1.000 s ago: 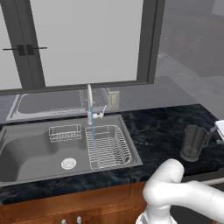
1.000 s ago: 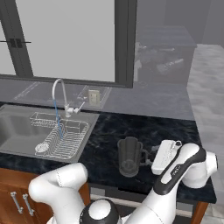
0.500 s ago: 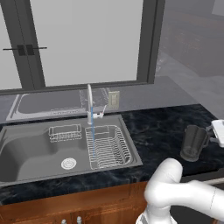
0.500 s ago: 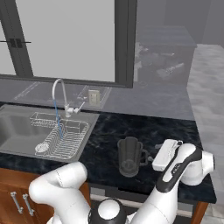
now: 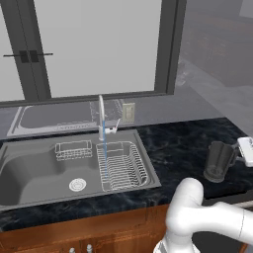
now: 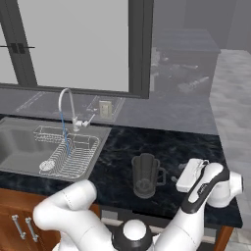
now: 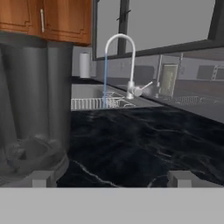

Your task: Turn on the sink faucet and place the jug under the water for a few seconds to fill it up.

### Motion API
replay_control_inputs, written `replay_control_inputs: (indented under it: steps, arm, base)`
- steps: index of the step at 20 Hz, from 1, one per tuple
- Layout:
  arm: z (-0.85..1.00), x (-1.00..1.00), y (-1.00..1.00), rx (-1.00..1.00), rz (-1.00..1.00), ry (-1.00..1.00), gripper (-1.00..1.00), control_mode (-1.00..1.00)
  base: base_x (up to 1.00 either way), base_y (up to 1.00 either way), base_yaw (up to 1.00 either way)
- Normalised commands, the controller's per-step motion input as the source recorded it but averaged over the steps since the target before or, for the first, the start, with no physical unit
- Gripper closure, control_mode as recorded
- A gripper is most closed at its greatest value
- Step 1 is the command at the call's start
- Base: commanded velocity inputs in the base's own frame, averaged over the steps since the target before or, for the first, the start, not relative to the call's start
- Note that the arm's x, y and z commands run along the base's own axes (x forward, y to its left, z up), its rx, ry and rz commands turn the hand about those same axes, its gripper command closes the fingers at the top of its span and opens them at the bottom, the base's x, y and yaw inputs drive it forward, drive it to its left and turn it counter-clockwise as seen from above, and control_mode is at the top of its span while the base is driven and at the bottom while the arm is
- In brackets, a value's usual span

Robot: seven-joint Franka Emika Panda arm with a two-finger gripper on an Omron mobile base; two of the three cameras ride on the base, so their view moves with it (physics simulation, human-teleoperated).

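One jug (image 6: 146,175) stands upright on the dark counter (image 6: 162,147), well right of the sink (image 5: 29,168) where water (image 5: 104,153) already runs. The gripper (image 6: 188,175), jaws spread and empty, sits just beside it on the handle side, level with its body.

The sink faucet (image 5: 102,116) was a thin silver spout curved at the top, with a small side lever at its base, standing at the back rim of the sink (image 5: 29,173). The water (image 5: 105,155) ran from it as a thin, straight light-blue stream into the wire rack inside that wide grey basin. The jug (image 5: 218,161), a dark smoky translucent pitcher with a side handle, stood upright on the black counter, well apart from the sink on the side away from the drain.
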Motion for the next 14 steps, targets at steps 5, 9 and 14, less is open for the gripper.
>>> replay_control_inputs:
  steps: [5,9,14]
  arm:
    - [-0.34,0.08,-0.09,0.0,0.0,0.0,-1.0,-1.0]
    - [-0.25,0.0,0.0,0.0,0.0,0.0,-1.0,-1.0]
    - [-0.16,0.0,0.0,0.0,0.0,0.0,-1.0,-1.0]
  base:
    - [0.0,0.0,0.0]
    - [0.0,0.0,0.0]
    - [0.0,0.0,0.0]
